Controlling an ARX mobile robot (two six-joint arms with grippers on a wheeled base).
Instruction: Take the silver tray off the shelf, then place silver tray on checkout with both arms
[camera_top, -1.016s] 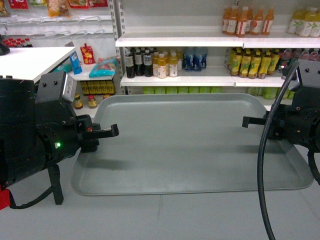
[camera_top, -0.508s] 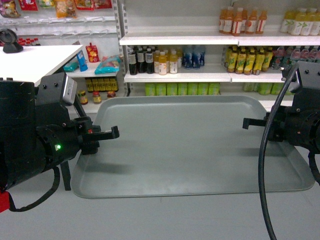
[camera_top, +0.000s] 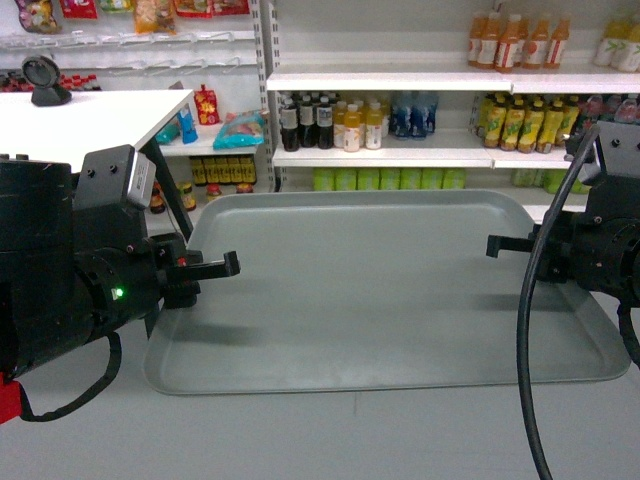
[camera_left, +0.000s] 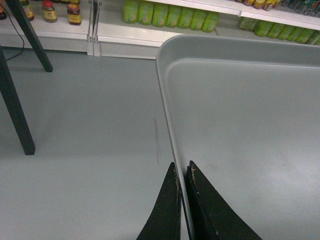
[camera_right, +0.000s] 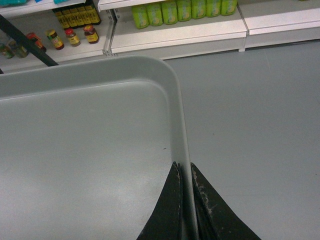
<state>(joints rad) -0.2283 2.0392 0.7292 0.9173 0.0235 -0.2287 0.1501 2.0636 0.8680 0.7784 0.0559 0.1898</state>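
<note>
The silver tray (camera_top: 390, 280) hangs level in mid-air above the grey floor, held between my two arms. On its left rim (camera_left: 167, 107) my left gripper (camera_left: 182, 170) is shut, one finger on each side of the edge. My right gripper (camera_right: 183, 166) is shut the same way on the right rim (camera_right: 179, 125). In the head view the left gripper (camera_top: 225, 265) and right gripper (camera_top: 497, 244) reach inward over the tray. The checkout (camera_top: 75, 122) is the white counter at upper left, bearing a black scanner (camera_top: 45, 80). The shelf (camera_top: 400, 155) stands behind the tray.
Bottles of drinks (camera_top: 330, 125) fill the white shelves behind. Jars (camera_left: 60, 11) sit on a low shelf at the left. The checkout's black slanted legs (camera_left: 15, 107) stand on the floor to my left. Grey floor (camera_top: 350, 430) lies below the tray.
The background has slid to the right in the head view and the checkout with its scanner has come further into view at left. Both grippers keep their hold on the tray.
</note>
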